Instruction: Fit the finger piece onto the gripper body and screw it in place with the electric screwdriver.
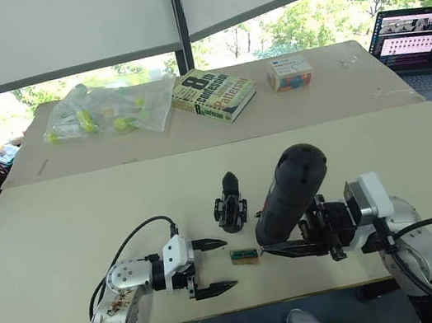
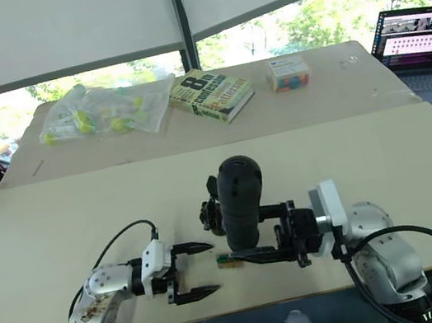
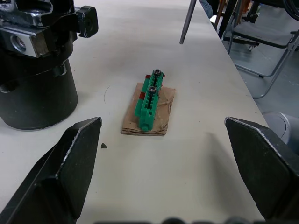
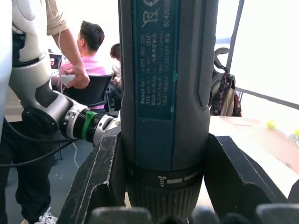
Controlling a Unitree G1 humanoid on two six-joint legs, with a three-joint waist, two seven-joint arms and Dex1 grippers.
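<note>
Black fingers of the left gripper (image 1: 209,266) spread open at lower centre; the right gripper (image 1: 297,239) clamps the electric screwdriver (image 1: 290,191) upright. Just beyond, mid-frame, the gripper body (image 1: 230,202) stands on the table (image 1: 61,231).

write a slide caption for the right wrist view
Right gripper clamps the upright electric screwdriver.

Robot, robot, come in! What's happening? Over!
Left hand open, empty. Right hand gripping screwdriver, upright. Gripper body on table, untouched. Green block near left hand.
</note>
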